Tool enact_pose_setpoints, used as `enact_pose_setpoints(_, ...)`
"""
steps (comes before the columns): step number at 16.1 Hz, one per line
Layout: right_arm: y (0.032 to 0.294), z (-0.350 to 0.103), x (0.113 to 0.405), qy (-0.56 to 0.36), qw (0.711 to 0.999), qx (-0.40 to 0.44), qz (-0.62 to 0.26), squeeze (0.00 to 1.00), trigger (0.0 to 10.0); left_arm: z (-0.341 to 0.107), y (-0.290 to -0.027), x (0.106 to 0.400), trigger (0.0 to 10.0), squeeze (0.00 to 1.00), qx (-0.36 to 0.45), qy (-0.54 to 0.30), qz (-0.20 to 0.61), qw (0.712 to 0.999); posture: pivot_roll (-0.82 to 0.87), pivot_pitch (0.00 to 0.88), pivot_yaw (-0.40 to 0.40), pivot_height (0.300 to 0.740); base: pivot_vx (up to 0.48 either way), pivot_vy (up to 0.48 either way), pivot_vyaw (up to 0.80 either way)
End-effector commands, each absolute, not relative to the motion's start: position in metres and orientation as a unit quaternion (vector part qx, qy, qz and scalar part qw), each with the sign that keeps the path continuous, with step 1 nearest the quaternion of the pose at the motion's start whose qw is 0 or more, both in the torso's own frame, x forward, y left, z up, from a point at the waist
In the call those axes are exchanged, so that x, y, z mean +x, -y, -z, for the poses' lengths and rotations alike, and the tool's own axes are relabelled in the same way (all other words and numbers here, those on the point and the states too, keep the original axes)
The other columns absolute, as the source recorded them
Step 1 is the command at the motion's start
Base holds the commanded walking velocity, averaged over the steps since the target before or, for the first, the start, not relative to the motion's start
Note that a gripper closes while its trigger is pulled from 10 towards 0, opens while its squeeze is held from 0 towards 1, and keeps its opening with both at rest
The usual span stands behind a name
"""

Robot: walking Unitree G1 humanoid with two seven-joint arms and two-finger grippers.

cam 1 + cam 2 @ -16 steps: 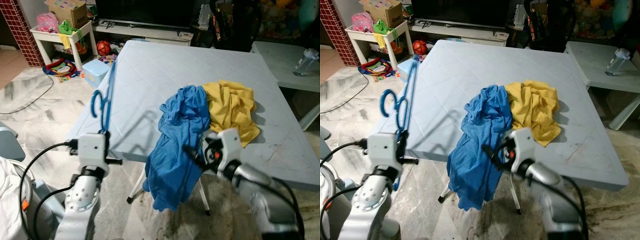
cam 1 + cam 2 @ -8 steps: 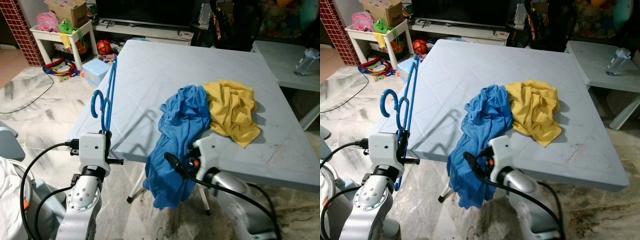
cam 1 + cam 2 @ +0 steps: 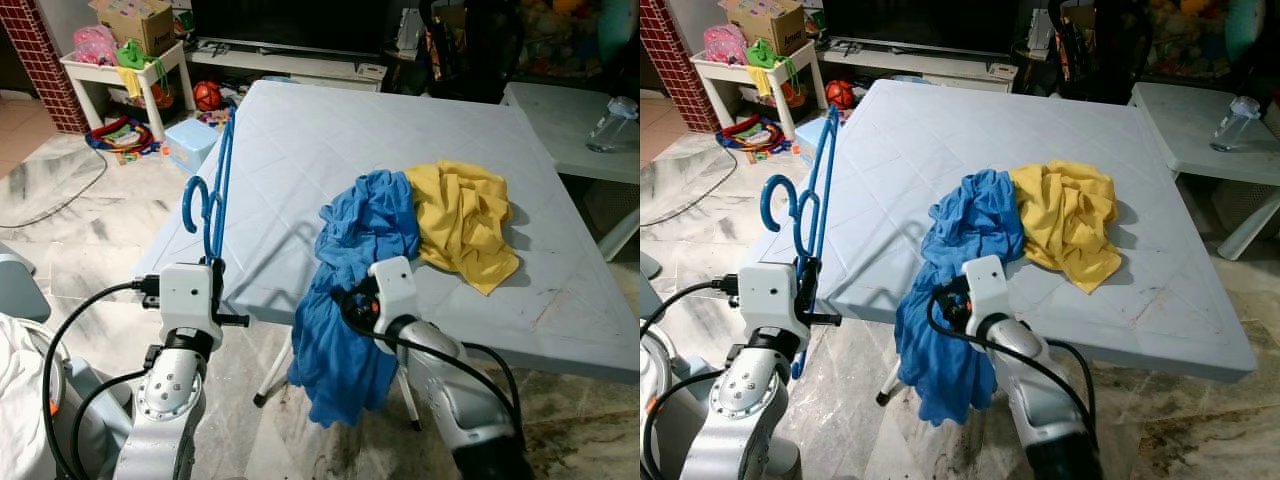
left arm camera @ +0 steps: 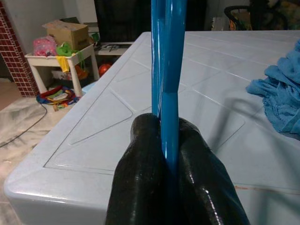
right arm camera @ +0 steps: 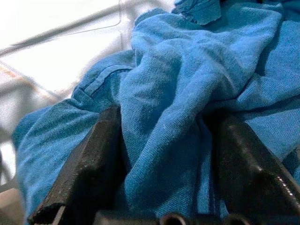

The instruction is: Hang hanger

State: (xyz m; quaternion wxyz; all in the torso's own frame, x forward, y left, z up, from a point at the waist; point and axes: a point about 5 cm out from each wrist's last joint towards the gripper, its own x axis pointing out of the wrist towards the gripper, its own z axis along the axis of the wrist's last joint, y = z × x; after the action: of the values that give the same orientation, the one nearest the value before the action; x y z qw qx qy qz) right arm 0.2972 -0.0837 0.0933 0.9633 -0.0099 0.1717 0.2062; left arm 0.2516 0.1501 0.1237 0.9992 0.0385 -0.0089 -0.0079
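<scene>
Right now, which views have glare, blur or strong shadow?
Right wrist view: the table is washed out white, and the tool's fingers are dark around the blue shirt. Left wrist view: fingers soft, hanger sharp. Left eye view: hanger shadow on the table.

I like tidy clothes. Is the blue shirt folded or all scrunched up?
Scrunched up. The blue shirt lies bunched, draping over the table edge.

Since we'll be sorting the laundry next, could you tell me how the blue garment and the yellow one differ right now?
The blue garment hangs over the table edge toward the floor; the yellow garment lies wholly on top. The right hand has its fingers around a fold of the blue one; the yellow is untouched. Both are crumpled, and they touch.
</scene>
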Motion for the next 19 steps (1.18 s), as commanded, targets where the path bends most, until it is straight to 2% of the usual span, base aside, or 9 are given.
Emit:
enact_pose_setpoints(1, 0.084, -0.090, 0.305, -0.178, 0.965, -0.027, -0.192, 0.00, 0.0, -0.130, -0.147, 0.251, 10.0, 0.00, 0.038, 0.020, 0.010, 0.999, 0.11, 0.044, -0.068, 0.740, 0.000, 0.000, 0.00)
enact_pose_setpoints(5, 0.071, -0.127, 0.353, -0.122, 0.976, -0.024, -0.178, 0.00, 0.0, -0.131, -0.145, 0.252, 10.0, 0.00, 0.034, 0.023, 0.008, 0.999, 0.12, 0.041, -0.080, 0.740, 0.000, 0.000, 0.00)
enact_pose_setpoints(8, 0.069, -0.195, 0.401, -0.049, 0.989, 0.010, -0.139, 0.00, 0.0, -0.129, -0.141, 0.249, 10.0, 0.00, 0.028, 0.022, 0.002, 0.999, 0.13, 0.037, -0.101, 0.740, 0.000, 0.000, 0.00)
enact_pose_setpoints(12, 0.082, -0.290, 0.422, 0.094, 0.990, 0.064, -0.090, 0.00, 0.0, -0.130, -0.145, 0.247, 10.0, 0.00, 0.027, 0.025, -0.013, 0.999, 0.15, 0.037, -0.124, 0.740, 0.000, 0.000, 0.00)
enact_pose_setpoints(14, 0.083, -0.303, 0.424, 0.104, 0.988, 0.062, -0.093, 0.00, 0.0, -0.130, -0.144, 0.246, 10.0, 0.00, 0.027, 0.024, -0.016, 0.999, 0.15, 0.036, -0.132, 0.740, 0.000, 0.000, 0.00)
enact_pose_setpoints(15, 0.085, -0.295, 0.425, 0.094, 0.990, 0.045, -0.094, 0.00, 2.4, -0.129, -0.144, 0.245, 10.0, 0.00, 0.026, 0.024, -0.017, 0.999, 0.15, 0.037, -0.134, 0.740, 0.000, 0.000, 0.00)
enact_pose_setpoints(16, 0.086, -0.284, 0.424, 0.081, 0.991, 0.040, -0.101, 0.00, 7.3, -0.129, -0.143, 0.245, 10.0, 0.00, 0.025, 0.023, -0.018, 0.999, 0.15, 0.038, -0.133, 0.740, 0.000, 0.000, 0.00)
enact_pose_setpoints(17, 0.089, -0.267, 0.423, 0.065, 0.991, 0.034, -0.110, 1.00, 10.0, -0.127, -0.143, 0.245, 10.0, 0.00, 0.025, 0.020, -0.016, 0.999, 0.14, 0.038, -0.133, 0.740, 0.000, 0.000, 0.00)
enact_pose_setpoints(19, 0.098, -0.233, 0.418, 0.038, 0.990, 0.032, -0.134, 1.00, 10.0, -0.125, -0.141, 0.245, 10.0, 0.00, 0.024, 0.016, -0.011, 1.000, 0.13, 0.041, -0.124, 0.740, 0.000, 0.000, 0.00)
